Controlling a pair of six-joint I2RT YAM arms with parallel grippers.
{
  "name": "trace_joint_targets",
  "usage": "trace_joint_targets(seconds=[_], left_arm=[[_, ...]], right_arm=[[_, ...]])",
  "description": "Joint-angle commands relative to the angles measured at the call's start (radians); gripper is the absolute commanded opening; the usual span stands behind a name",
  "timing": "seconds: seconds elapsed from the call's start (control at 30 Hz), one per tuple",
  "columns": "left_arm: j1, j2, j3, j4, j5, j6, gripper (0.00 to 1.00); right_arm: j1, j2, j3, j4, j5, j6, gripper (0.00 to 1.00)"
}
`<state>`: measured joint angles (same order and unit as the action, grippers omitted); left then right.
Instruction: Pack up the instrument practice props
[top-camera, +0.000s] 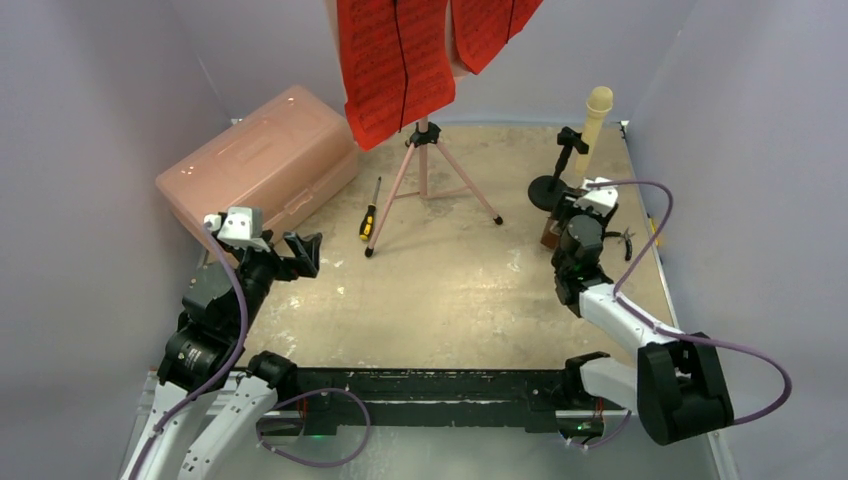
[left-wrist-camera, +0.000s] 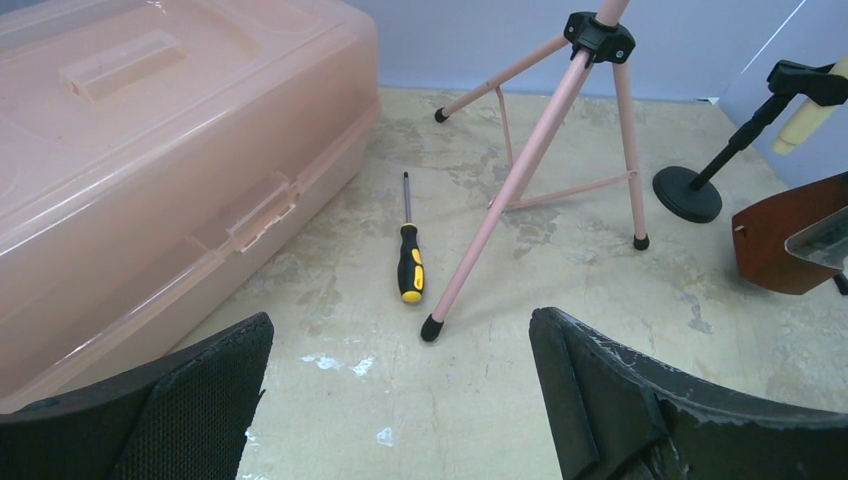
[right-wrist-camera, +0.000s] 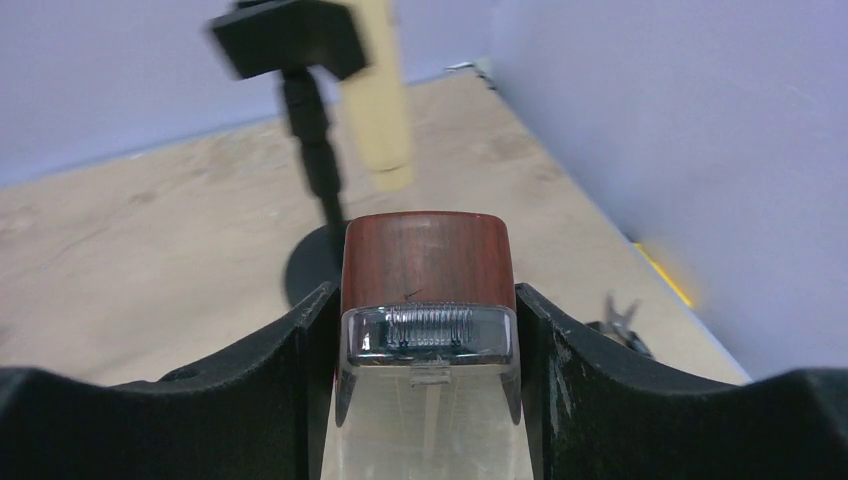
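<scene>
My right gripper (right-wrist-camera: 427, 305) is shut on the brown pyramid metronome (right-wrist-camera: 425, 250), one finger on each side of its clear front cover, at the table's right side (top-camera: 551, 232). Just behind it the cream stick microphone (top-camera: 596, 118) sits tilted in a black clip on a round-based stand (top-camera: 549, 190). The pink tripod music stand (top-camera: 424, 172) is at the back centre, with red sheet-music pages (top-camera: 395, 60) hanging on its desk. My left gripper (top-camera: 305, 250) hovers open and holds nothing over the left of the table, facing the tripod's near foot (left-wrist-camera: 432, 327).
A large translucent pink lidded box (top-camera: 265, 160) lies shut at the back left. A yellow-and-black screwdriver (top-camera: 369, 216) lies between the box and the tripod. A small dark clip-like tool (top-camera: 626, 241) lies by the right wall. Walls close in on three sides.
</scene>
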<state>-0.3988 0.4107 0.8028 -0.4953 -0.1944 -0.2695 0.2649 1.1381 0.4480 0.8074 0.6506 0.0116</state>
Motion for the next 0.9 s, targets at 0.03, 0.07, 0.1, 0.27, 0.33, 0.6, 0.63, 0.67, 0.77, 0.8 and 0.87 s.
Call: trace_joint_targets(seconds=[0.03, 0.07, 0.1, 0.27, 0.33, 0.6, 0.63, 0.67, 0.77, 0.8, 0.87], left_arm=[[-0.012, -0.012, -0.007, 0.018, -0.003, 0.009, 0.99], [-0.014, -0.013, -0.007, 0.018, -0.003, 0.009, 0.99], [-0.016, -0.012, -0.007, 0.017, -0.004, 0.009, 0.99], [-0.026, -0.016, -0.007, 0.018, -0.004, 0.009, 0.99], [-0.031, -0.016, -0.007, 0.018, -0.004, 0.010, 0.99], [-0.047, -0.016, -0.006, 0.017, -0.008, 0.011, 0.99], [-0.050, -0.016, -0.005, 0.017, -0.009, 0.013, 0.99], [-0.051, -0.017, -0.005, 0.017, -0.010, 0.011, 0.99], [-0.053, -0.021, -0.006, 0.017, -0.012, 0.013, 1.00], [-0.054, -0.021, -0.005, 0.017, -0.013, 0.013, 0.99], [-0.056, -0.023, -0.006, 0.016, -0.014, 0.013, 0.99]], right_arm=[[-0.099, 0.023, 0.070, 0.143, 0.089, 0.078, 0.40], [-0.119, 0.038, 0.078, 0.143, 0.085, 0.090, 0.41], [-0.139, 0.056, 0.086, 0.136, 0.079, 0.109, 0.42], [-0.173, 0.126, 0.111, 0.109, 0.043, 0.183, 0.42], [-0.174, 0.150, 0.109, 0.108, 0.040, 0.203, 0.42], [-0.189, 0.231, 0.145, 0.053, 0.143, 0.183, 0.41], [-0.190, 0.230, 0.148, 0.047, 0.166, 0.178, 0.41], [-0.193, 0.228, 0.147, 0.046, 0.191, 0.168, 0.42], [-0.210, 0.211, 0.148, 0.040, 0.227, 0.148, 0.43], [-0.218, 0.207, 0.149, 0.033, 0.228, 0.148, 0.43], [-0.228, 0.201, 0.150, 0.021, 0.233, 0.148, 0.45]])
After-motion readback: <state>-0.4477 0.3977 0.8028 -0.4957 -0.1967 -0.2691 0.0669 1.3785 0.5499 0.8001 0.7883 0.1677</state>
